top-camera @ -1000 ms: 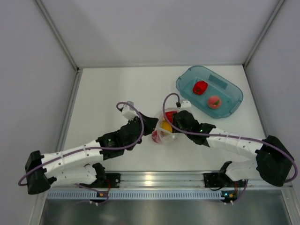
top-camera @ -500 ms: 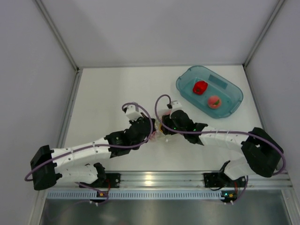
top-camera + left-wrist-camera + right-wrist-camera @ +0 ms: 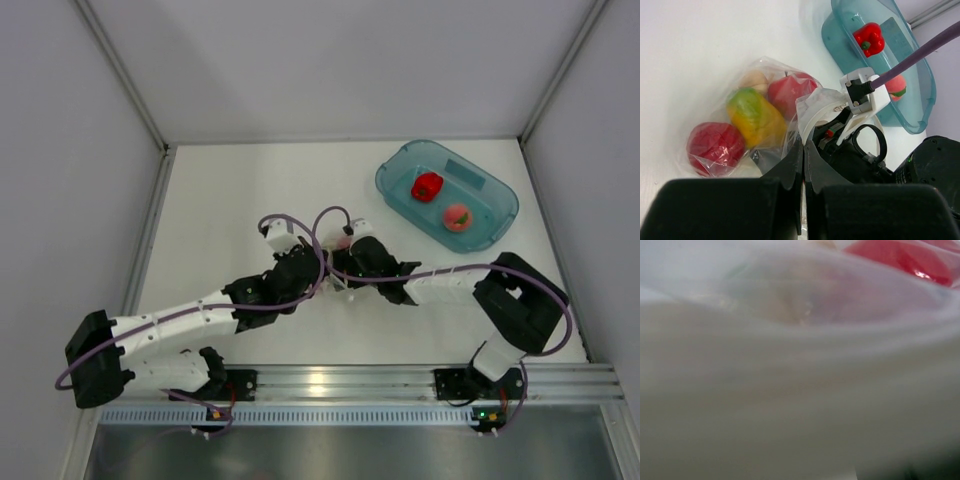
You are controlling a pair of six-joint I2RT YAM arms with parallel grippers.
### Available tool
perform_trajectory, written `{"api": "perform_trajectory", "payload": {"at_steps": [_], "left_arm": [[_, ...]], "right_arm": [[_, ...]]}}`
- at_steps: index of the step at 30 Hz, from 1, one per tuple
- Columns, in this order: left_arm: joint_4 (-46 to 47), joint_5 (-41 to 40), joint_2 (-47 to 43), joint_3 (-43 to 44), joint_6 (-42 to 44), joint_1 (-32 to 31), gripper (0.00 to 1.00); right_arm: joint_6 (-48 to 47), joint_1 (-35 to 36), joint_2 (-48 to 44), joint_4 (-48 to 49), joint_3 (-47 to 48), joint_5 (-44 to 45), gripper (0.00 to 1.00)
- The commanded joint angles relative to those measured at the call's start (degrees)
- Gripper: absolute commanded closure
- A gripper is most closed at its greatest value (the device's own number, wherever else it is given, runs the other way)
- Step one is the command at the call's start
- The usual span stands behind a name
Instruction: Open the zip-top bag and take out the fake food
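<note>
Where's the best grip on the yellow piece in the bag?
Probably the yellow piece by its lower-right end, coming in from the bag edge that the left gripper pinches. It points at that edge, and red pieces flank both long sides, blocking a mid-body grip.

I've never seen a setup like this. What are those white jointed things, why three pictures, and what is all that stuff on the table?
Those are two robot arms, a left arm and a right arm, bolted at the table's near edge. The wide picture looks down from above. The other two come from a small camera on each wrist. On the white table, a teal tub holds a toy pepper and a toy peach. In the middle lies a clear zip-top bag with more fake food inside. The left hand is closed, apparently pinching the bag's edge. The right hand is against the bag; its camera shows only blur, so its grip cannot be told.
</note>
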Motion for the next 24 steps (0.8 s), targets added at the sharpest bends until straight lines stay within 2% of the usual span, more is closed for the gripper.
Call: {"api": "perform_trajectory", "payload": {"at_steps": [1,4,7,11,20,24], "left_arm": [[0.6,1.5,0.1,0.4,0.3,0.7,1.00],[0.7,2.0,0.0,0.0,0.3,0.9,1.00],[0.6,2.3,0.0,-0.5,0.2,1.3,1.00],[0.5,1.5,-0.7,-0.9,0.7,1.6,1.00],[0.4,0.2,-1.7,-1.2,2.3,2.6,1.00],[0.5,-1.3,-1.6,-0.9,4.0,2.6,1.00]], "right_arm": [[-0.6,0.2,1.9,9.7,0.9,-2.0,0.27],[-1.3,0.4,3.1,13.2,1.0,-2.2,0.34],[-2.1,0.4,3.9,16.3,0.9,-1.9,0.53],[-2.1,0.5,2.2,19.0,-1.2,-2.0,0.62],[-3.6,1.6,-1.1,19.2,-2.4,-0.6,0.72],[-3.0,2.3,-2.8,13.2,-1.3,0.1,0.76]]}}
